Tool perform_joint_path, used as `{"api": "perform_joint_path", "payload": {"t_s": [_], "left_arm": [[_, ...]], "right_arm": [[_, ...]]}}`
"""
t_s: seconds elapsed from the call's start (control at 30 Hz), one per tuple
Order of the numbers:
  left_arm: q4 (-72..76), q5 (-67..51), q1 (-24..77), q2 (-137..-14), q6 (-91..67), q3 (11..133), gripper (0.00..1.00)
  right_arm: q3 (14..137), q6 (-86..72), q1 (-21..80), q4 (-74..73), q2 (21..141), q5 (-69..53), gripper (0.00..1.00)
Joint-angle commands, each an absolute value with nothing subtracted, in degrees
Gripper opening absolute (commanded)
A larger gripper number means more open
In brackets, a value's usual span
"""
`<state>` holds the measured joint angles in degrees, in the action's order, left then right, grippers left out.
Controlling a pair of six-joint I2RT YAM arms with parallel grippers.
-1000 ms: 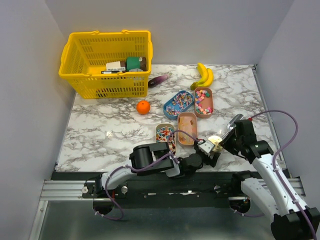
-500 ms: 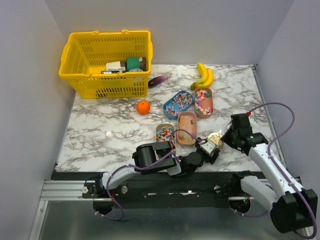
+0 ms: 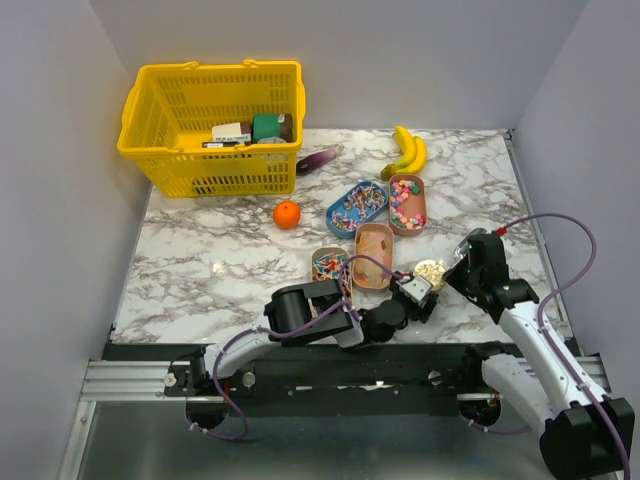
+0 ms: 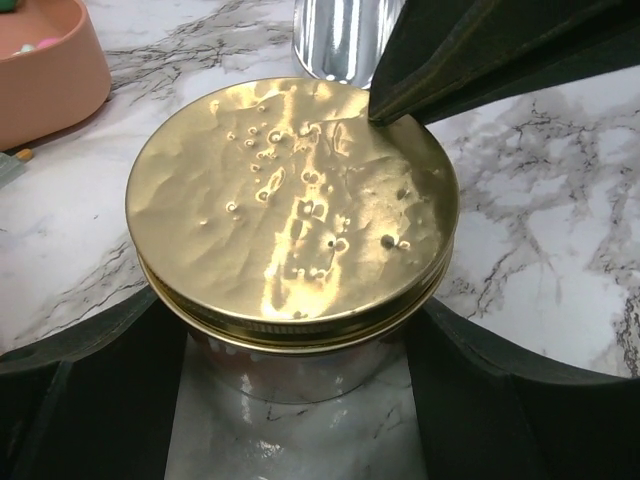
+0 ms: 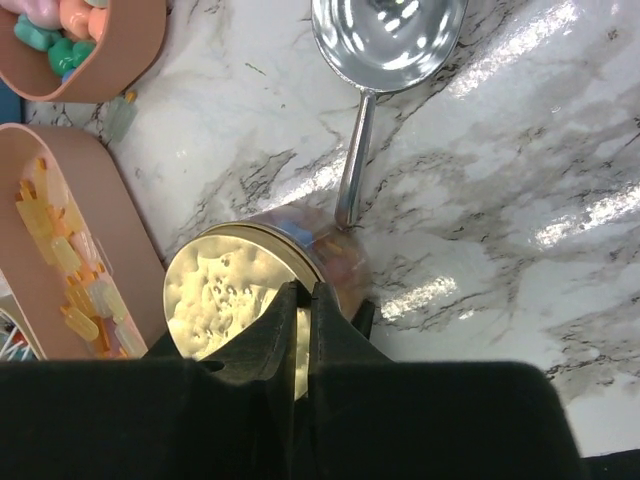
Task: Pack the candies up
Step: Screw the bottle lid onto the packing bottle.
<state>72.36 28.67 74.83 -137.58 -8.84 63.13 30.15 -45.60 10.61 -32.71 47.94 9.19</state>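
1. The candies [image 3: 357,206] are tiny multicoloured sweets. Many lie loose in trays from the middle of the marble bench [image 3: 200,260] out toward 2 o'clock: a blue oval tray [image 3: 332,222], a pink oval tray [image 3: 408,233], a peach oval tray [image 3: 362,250] and a smaller tan tray [image 3: 314,262].
2. Some candies are already packed. The right wrist view shows coloured sweets through the wall of a clear glass jar [image 5: 325,245], which stands at about 4 o'clock on the bench, just beside the peach oval tray.
3. A dimpled gold metal lid [image 4: 290,210] sits on the jar's mouth and looks level. Whether it is fully screwed home cannot be told.
4. The left tool [image 3: 415,290] has its two dark fingers closed against opposite sides of the clear glass jar below the lid, steadying it.
5. The right tool [image 5: 306,295] has its fingers drawn almost together with nothing between them. One tip rests on the lid's edge at the lid's 1 o'clock in the left wrist view.
6. A shiny steel scoop [image 5: 388,30] lies empty on the bench, its handle end right at the jar.
7. My judgement is that filling this jar is finished and capping it is at its end. What may be left is confirming the seal, letting go, and dealing with the candies left in the trays.
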Motion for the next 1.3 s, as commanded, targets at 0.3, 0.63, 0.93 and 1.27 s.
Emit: {"api": "perform_joint_path", "payload": {"t_s": [0.3,0.63,0.93,1.27], "left_arm": [[56.7,29.5,73.1,-140.2,-13.0,63.4,0.55],[68.7,25.4,74.2,-138.9,-11.8,52.8,0.55],[73.3,24.3,74.7,-138.9,-12.6,48.7,0.54],[73.6,24.0,74.7,-139.0,-12.7,48.3,0.54]], "right_arm": [[24.4,-48.8,11.4,-42.1,38.1,-7.9,0.01],[36.2,-47.5,11.5,-45.3,41.1,7.8,0.15],[37.2,-38.7,11.5,-35.7,50.1,2.7,0.27],[34.0,-34.9,11.5,-32.3,54.2,-3.5,0.24]]}}
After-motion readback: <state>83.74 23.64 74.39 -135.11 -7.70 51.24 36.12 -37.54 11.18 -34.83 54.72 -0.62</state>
